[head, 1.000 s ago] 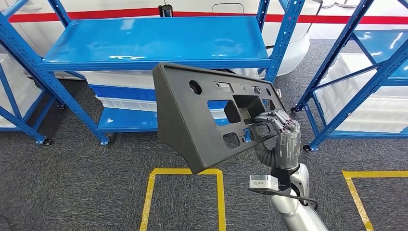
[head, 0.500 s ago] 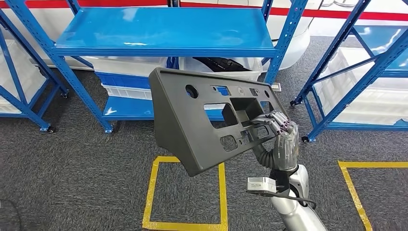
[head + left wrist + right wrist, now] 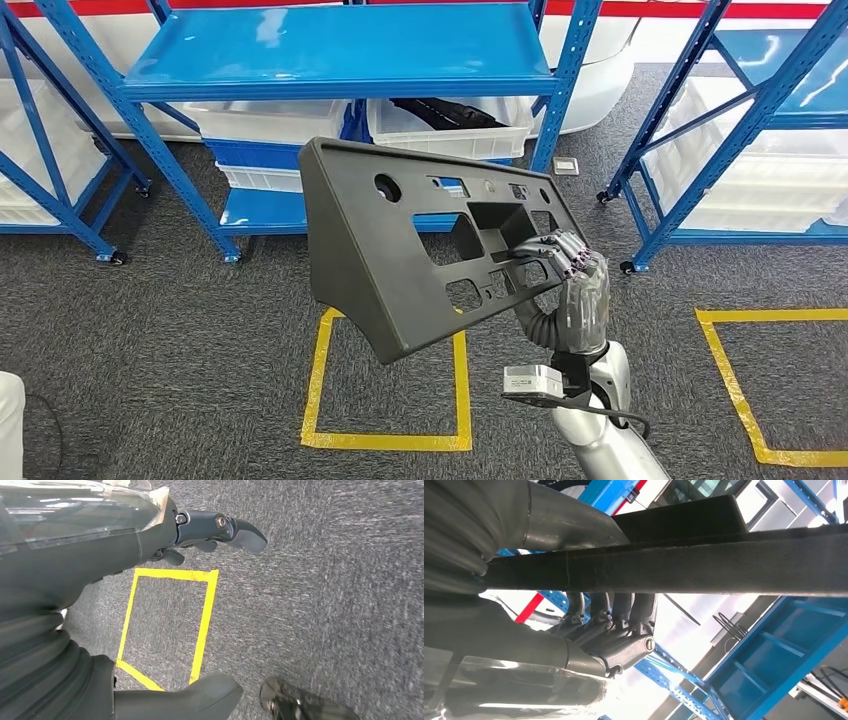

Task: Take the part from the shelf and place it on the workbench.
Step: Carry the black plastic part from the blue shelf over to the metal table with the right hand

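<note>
The right hand [image 3: 572,275] grips the part [image 3: 400,240] at its right end; its long axis stretches leftward. The left hand [image 3: 150,535] hangs empty, fingers apart.

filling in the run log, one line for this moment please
right robot hand: holds dark grey plastic panel | left robot hand: empty | workbench: unseen

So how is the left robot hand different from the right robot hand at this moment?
The right robot hand is raised and grips the dark grey part; the left robot hand holds nothing. The right one is in front of the blue shelf; the left hangs above the carpet with the yellow square. Both have grey fingers.
</note>
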Controlling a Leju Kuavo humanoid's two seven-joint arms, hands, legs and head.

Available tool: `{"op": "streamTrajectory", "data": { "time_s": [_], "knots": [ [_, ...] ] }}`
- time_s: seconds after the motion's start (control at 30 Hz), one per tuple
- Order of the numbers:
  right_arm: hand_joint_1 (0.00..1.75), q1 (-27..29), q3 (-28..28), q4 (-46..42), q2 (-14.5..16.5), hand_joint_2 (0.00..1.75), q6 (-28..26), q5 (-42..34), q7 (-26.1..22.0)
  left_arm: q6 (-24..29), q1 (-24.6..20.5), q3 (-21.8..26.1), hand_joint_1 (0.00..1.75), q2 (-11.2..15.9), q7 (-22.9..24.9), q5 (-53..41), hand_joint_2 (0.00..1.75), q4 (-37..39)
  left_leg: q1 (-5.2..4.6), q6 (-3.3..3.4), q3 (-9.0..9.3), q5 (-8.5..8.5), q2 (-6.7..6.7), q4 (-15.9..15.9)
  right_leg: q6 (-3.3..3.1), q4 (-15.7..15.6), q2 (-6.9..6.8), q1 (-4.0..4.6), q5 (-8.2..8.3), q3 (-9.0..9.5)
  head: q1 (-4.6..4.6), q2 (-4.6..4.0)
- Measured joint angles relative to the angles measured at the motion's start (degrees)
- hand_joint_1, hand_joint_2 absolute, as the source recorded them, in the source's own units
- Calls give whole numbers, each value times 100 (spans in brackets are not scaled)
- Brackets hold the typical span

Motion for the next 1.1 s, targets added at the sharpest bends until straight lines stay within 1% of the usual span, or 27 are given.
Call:
{"op": "streamTrajectory", "data": {
  "time_s": [0.03,0.07,0.13,0.2,0.27,0.33,0.37,0.4,0.43,0.47,0.53,0.57,0.6,0.63,0.67,0.7,0.73,0.77,0.83,0.87,0.9,0.93,0.97,1.0,1.03,1.07,1.1],
  "knots": [
    [175,-1,-1,0,5,175,-1,1,9,-1,-4,1,0,-2,0,0,175,1,-5,23,213,28,-12,-326,37,29,1,4,24,-44,0,0],
    [175,-3,-1,-1,12,175,-3,2,14,-1,-5,2,0,-4,0,-1,175,2,-19,51,323,21,-23,-519,78,46,2,13,51,-76,-1,0],
    [175,-4,3,0,25,175,-5,8,22,-1,-2,3,0,-6,1,1,175,4,-65,152,292,53,-30,-555,186,38,7,29,124,-108,2,0],
    [175,-1,6,1,25,175,-7,15,23,0,-6,5,0,-7,2,4,175,7,-71,272,232,133,-7,-581,233,111,17,28,62,-186,2,0],
    [175,-1,8,1,23,175,-8,31,28,1,-13,7,0,-4,2,6,175,7,-74,399,137,233,18,-608,182,591,24,23,-302,-396,22,1],
    [175,6,10,1,24,175,-8,65,41,-2,-15,9,0,-1,2,6,175,7,-106,459,9,332,30,-606,137,1390,26,25,-748,-640,41,1],
    [175,14,11,1,22,175,-8,89,50,-4,-15,10,0,-2,2,7,175,7,-121,471,-58,386,35,-605,149,1679,26,27,-866,-684,40,0],
    [175,20,10,1,21,175,-8,115,59,-7,-15,14,0,-3,2,8,175,8,-137,474,-125,442,37,-603,177,1779,26,35,-885,-629,41,0],
    [175,24,9,1,21,175,-8,139,70,-10,-15,19,0,-4,2,10,175,8,-153,473,-191,497,36,-602,213,1654,26,44,-811,-462,41,0],
    [175,25,9,0,22,175,-8,161,85,-13,-15,25,0,-7,2,15,175,8,-167,468,-251,554,35,-602,235,1329,25,55,-693,-196,40,0],
    [175,23,7,-7,32,175,-8,183,114,-15,-16,33,0,-19,2,22,175,8,-188,441,-344,664,33,-599,189,435,22,101,-581,420,38,0],
    [175,23,5,-12,38,175,-8,186,124,-15,-16,35,0,-26,2,25,175,9,-193,415,-367,722,34,-609,150,121,22,127,-575,613,34,0],
    [175,23,3,-16,42,175,-8,186,129,-14,-15,37,0,-32,3,25,175,10,-189,384,-382,778,37,-620,111,-60,25,150,-590,696,34,0],
    [175,25,1,-20,44,175,-8,183,132,-12,-13,39,0,-35,5,26,175,12,-186,346,-390,837,39,-641,84,-118,28,164,-566,686,33,0],
    [175,25,-1,-21,44,175,-8,176,133,-7,-11,43,0,-33,9,27,175,14,-176,311,-407,885,34,-659,51,-114,31,132,-504,632,41,0],
    [175,21,-1,-23,44,175,-8,168,132,-2,-8,47,0,-30,13,30,175,14,-168,275,-445,844,23,-637,12,-130,29,104,-442,591,47,0],
    [175,21,-1,-25,46,175,-8,158,132,2,-5,51,0,-29,17,32,175,15,-157,238,-500,672,13,-532,-41,-140,21,73,-361,540,34,0],
    [175,21,-2,-26,48,175,-8,148,131,3,-2,57,0,-24,21,36,175,15,-140,201,-574,389,3,-308,-81,-148,12,41,-275,478,26,0],
    [175,27,-8,-28,49,175,-8,130,128,-5,1,73,0,-22,25,39,175,16,-93,120,-716,-251,4,428,-124,-135,1,45,-118,308,-7,0],
    [175,33,-15,-28,48,175,-8,122,127,-18,1,83,0,-19,25,41,175,16,-69,82,-748,-398,5,784,-117,-123,-4,44,-47,217,-7,0],
    [175,40,-22,-28,46,175,-8,118,125,-32,0,90,0,-15,24,41,175,16,-41,43,-724,-399,6,1015,-101,-103,-8,38,16,121,-7,0],
    [175,50,-32,-28,45,175,-8,119,124,-55,-1,95,0,-9,21,41,175,16,-8,8,-609,-279,7,1060,-76,-69,-12,26,71,17,-8,0],
    [175,65,-46,-28,43,175,-8,126,122,-83,-3,98,0,-2,17,41,175,16,28,-26,-399,-121,8,912,-42,-19,-12,7,118,-89,-9,0],
    [175,80,-68,-32,40,175,-8,136,122,-117,-11,102,0,2,11,41,175,16,62,-63,-113,-53,5,590,-3,47,-12,-6,157,-190,-11,0],
    [175,101,-107,-44,37,175,-9,146,122,-160,-21,105,0,4,2,40,175,16,67,-77,197,-85,-7,180,41,118,-11,-13,191,-284,-17,0],
    [175,126,-151,-60,34,175,-9,158,120,-206,-30,108,0,5,-9,38,175,17,59,-60,417,-167,-21,-140,91,164,-13,-9,225,-345,-13,0],
    [175,151,-199,-82,30,175,-10,168,115,-247,-38,109,0,5,-23,36,175,17,38,-26,541,-265,-35,-360,139,192,-14,3,266,-381,-8,0]
  ]
}}
